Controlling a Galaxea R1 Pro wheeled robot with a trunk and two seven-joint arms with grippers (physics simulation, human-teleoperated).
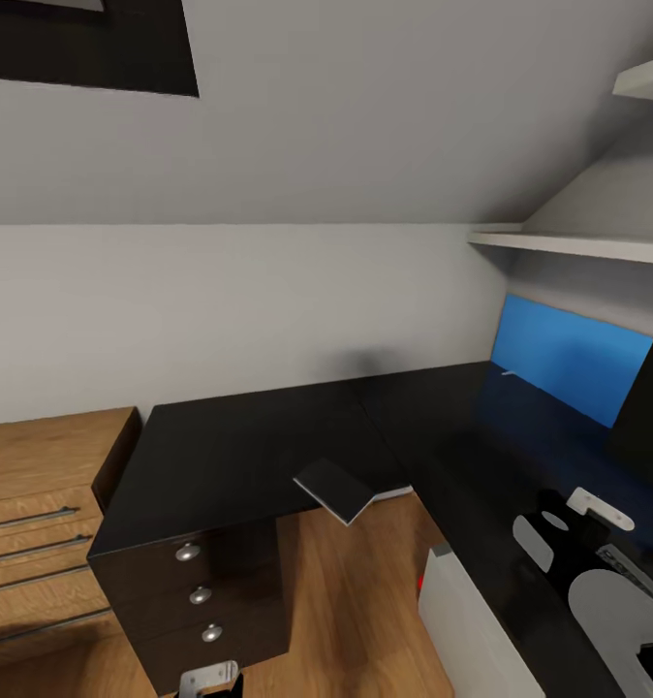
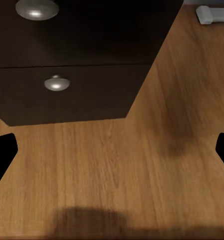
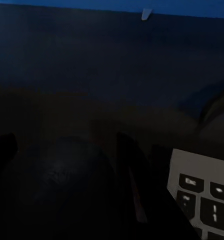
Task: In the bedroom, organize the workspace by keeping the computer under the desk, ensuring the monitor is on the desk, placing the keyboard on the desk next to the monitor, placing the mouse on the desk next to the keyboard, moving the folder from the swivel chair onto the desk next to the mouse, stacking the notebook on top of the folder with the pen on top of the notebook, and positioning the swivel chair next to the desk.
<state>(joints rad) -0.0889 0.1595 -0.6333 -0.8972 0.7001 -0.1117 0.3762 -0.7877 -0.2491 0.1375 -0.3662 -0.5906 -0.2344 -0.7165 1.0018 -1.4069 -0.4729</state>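
We judge the mouse step is in hand: our right claw (image 3: 62,165) is closed around the one dark mouse (image 3: 67,185), just above the black counter (image 1: 259,446) beside the single keyboard (image 3: 204,197). Next, lower it and release. Our left claw (image 2: 112,150) hangs open over the floor by three drawer knobs (image 1: 188,553). One monitor (image 1: 648,407) stands on the counter.

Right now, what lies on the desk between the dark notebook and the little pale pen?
Nothing. In the head view, only bare black desk runs from the notebook to the pen by the blue panel.
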